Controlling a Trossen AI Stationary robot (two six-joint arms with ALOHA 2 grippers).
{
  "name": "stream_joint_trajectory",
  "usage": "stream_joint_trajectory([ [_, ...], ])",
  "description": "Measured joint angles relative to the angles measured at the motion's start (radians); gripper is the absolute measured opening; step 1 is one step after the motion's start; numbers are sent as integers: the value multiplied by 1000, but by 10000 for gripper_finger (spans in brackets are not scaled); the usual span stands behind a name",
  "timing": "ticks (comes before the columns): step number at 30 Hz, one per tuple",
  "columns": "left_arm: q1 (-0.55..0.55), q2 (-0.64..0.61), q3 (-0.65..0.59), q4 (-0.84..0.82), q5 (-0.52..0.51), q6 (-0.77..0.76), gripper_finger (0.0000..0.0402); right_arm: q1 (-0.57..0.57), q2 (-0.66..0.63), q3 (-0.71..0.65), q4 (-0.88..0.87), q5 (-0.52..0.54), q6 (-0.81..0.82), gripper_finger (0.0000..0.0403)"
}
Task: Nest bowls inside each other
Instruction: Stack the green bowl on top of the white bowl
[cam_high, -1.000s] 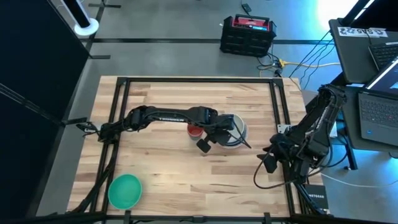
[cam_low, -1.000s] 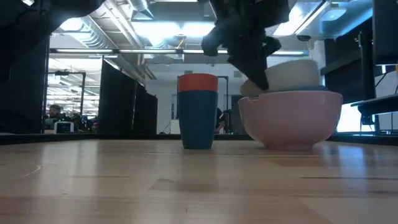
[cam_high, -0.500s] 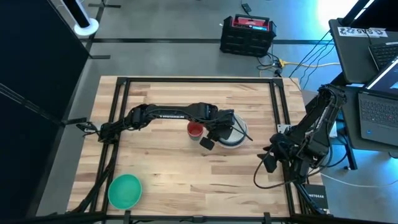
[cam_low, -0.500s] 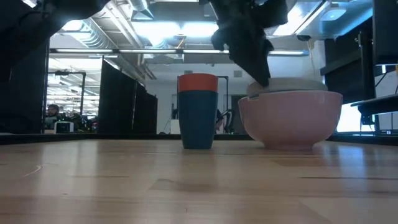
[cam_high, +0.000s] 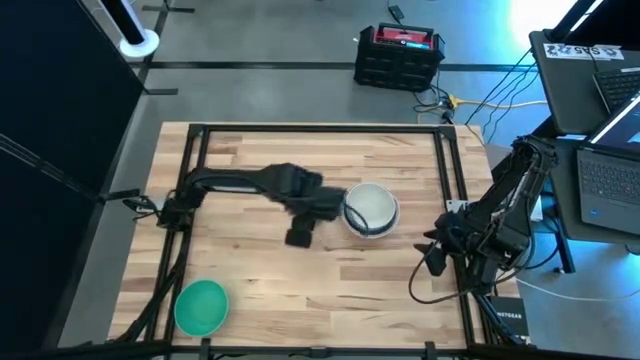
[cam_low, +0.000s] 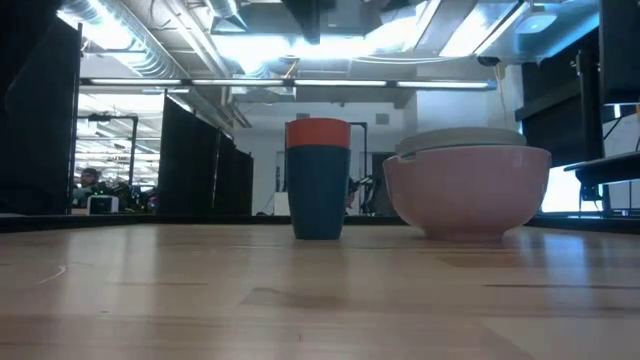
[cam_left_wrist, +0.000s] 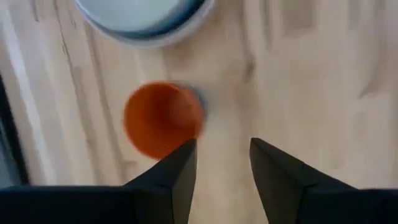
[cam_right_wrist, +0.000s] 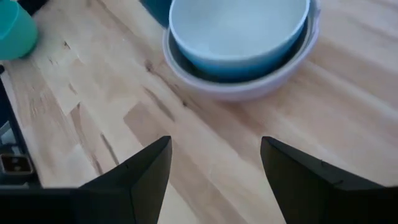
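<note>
A stack of bowls (cam_high: 371, 208) stands mid-table: a large pink bowl (cam_low: 467, 195) with a grey-white rim (cam_low: 460, 138) showing above it, and a light blue bowl (cam_right_wrist: 239, 28) innermost. Just left of it a red cup (cam_low: 318, 131) sits in a dark blue one (cam_low: 318, 195). The green bowl (cam_high: 201, 305) rests on the table at the near left corner. My left gripper (cam_left_wrist: 221, 158) hangs open above the red cup (cam_left_wrist: 163, 118), touching nothing. My right gripper (cam_right_wrist: 214, 162) waits open at the right edge.
A black metal frame (cam_high: 190, 180) borders the wooden table. My left arm (cam_high: 240, 182) stretches from the left edge to mid-table. Bare wood lies between the green bowl and the stack. Cables and laptops sit beyond the right edge.
My left gripper has let go of the grey-white bowl, which was tilted high in the stack and now sits level and lower in the large pink bowl. The gripper has then risen out of the low view and drawn toward the table's left, over the red cup.
</note>
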Motion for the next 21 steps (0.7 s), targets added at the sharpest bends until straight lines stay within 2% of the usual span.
stream_joint_trajectory([
  [8, -221, -313, -300, -145, -6, -442, 134, 0, 0, 0, -34, 53, -25, 232],
  [10, -303, -410, -451, -160, 42, -544, 134, 0, -2, -1, -34, 60, -32, 232],
  [12, -386, -487, -578, -106, 115, -620, 134, 0, -4, -1, -34, 62, -42, 232],
  [14, -454, -535, -683, -59, 150, -669, 134, 0, -4, -1, -32, 62, -45, 232],
  [17, -532, -563, -794, -2, 150, -706, 134, 0, -4, -1, -15, 58, -45, 232],
  [21, -575, -564, -912, 83, 169, -668, 134, 0, -4, -1, 28, 52, -44, 232],
])
